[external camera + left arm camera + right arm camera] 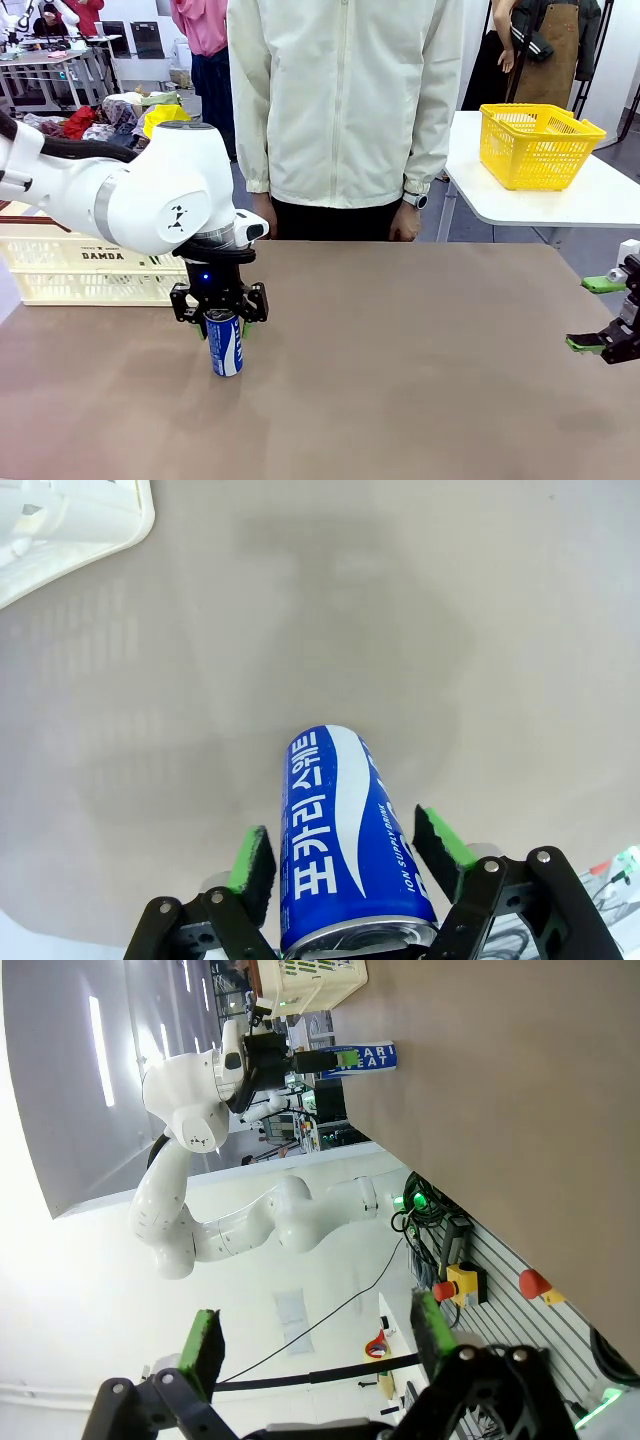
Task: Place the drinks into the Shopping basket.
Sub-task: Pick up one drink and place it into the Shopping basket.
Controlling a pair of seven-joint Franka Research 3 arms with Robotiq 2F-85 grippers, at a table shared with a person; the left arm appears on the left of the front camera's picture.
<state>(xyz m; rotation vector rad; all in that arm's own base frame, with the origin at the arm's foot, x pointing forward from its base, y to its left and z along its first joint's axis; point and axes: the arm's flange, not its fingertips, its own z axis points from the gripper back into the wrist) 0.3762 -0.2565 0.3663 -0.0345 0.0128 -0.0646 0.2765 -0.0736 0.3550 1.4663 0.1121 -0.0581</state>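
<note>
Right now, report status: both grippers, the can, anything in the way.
Left gripper straddling the upright blue can, pads not visibly touching. Right gripper open, empty, off to the side. Shopping basket behind left arm; table between bare.

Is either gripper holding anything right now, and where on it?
The left gripper brackets the blue can near its top; contact cannot be told. The right gripper holds nothing.

A drink can [224, 343] stands upright on the bench [400, 360], toward its left side, between the fingers of the left tool [220, 314] directly above it. Behind it, at the bench's far left corner, sits the shopping basket [70, 268]. The right tool [600, 315] hangs at the right edge. A person [340, 110] stands behind the far edge.
</note>
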